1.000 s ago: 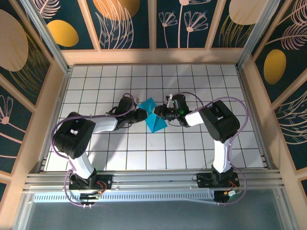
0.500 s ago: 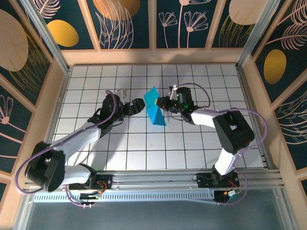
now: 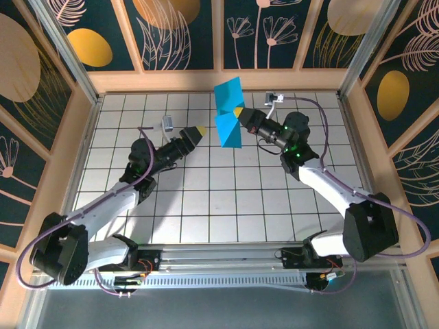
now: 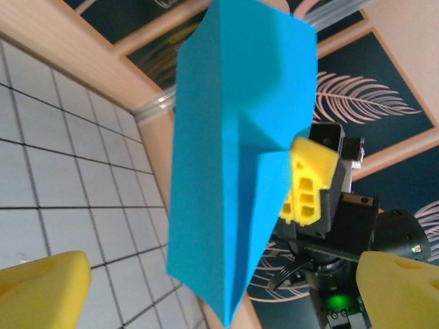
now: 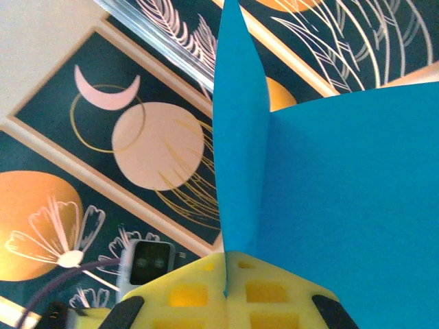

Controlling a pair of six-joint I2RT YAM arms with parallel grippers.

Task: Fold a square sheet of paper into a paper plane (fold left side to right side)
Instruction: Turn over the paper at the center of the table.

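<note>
Your right gripper [image 3: 238, 112] pinches the folded paper [image 3: 228, 116] aloft; it hangs just right of your left gripper [image 3: 194, 131], whose fingers gape wide

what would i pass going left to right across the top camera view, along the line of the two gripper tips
left gripper, jaws open and empty → folded blue paper, held up off the table → right gripper, jaws shut on the paper
</note>
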